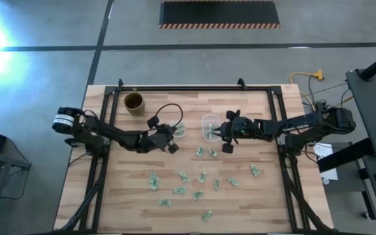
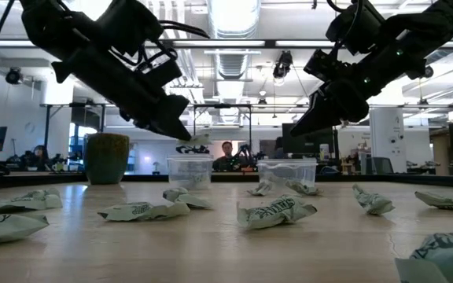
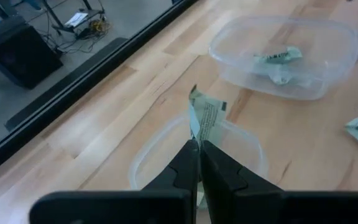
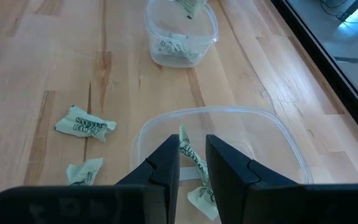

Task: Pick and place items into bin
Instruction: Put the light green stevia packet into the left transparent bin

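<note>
From above, both arms met at mid-table: the left gripper [image 1: 173, 132] hung over the left tub [image 1: 179, 130] and the right gripper [image 1: 222, 132] over the right tub [image 1: 209, 126], while most of the green-and-white pieces [image 1: 189, 183] lay strewn across the near half of the table [image 1: 266, 202], well apart from either bin. A brown cup [image 1: 134, 101] stood by the far left corner.

At table height, the left gripper [image 2: 181, 134] held a wrapper [image 2: 197, 142] just above its tub [image 2: 189, 170], and the right gripper [image 2: 301, 126] hovered over the other tub [image 2: 288, 171]. A person sat in the room beyond.

Past the left wrist, the fingers [image 3: 199, 163] were pinched tight on one wrapper [image 3: 205, 118], which stood up over the tub's rim [image 3: 153, 155]. It seemed to sit near that rim, so a release from here could drop it onto the wood instead.

Past the right wrist, the fingers [image 4: 169, 163] stood a little apart with a wrapper [image 4: 190, 152] between them above the tub [image 4: 263, 134]; whether they actually gripped it I could not tell. The light piece might cling to a finger and ride back out, and a low exit could nudge the flimsy tub.
</note>
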Tool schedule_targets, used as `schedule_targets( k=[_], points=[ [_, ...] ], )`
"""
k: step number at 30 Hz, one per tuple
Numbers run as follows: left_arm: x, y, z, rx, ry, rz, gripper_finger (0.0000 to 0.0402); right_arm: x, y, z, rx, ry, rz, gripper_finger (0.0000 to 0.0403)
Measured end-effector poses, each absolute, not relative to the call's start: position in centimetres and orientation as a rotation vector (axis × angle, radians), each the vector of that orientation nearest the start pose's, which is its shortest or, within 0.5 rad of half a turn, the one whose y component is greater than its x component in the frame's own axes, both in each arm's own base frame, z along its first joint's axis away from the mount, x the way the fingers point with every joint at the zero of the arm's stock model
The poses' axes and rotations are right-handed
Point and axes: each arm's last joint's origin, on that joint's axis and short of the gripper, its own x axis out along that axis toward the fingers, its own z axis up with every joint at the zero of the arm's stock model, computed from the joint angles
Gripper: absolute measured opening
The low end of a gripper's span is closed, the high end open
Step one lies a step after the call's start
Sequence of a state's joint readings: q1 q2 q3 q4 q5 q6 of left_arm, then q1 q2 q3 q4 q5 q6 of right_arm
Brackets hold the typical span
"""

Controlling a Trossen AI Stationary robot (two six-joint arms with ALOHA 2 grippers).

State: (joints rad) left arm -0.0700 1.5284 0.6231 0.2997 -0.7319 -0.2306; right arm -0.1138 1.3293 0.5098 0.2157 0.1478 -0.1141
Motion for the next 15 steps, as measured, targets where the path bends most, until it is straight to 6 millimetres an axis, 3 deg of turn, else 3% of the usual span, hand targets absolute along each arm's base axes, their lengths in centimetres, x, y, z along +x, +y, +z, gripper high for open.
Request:
schedule_targets(
  k=[9,15],
  points=[
    [27.81,0.15,15.65,0.004,0.523,0.731,0.0004,24.54,-3.23,16.73,-0.116,0.618,-0.220,0.0068],
    [27.82,0.14,15.68,0.008,0.523,0.731,0.0052,24.53,-3.23,16.72,-0.115,0.618,-0.221,0.0068]
  ],
)
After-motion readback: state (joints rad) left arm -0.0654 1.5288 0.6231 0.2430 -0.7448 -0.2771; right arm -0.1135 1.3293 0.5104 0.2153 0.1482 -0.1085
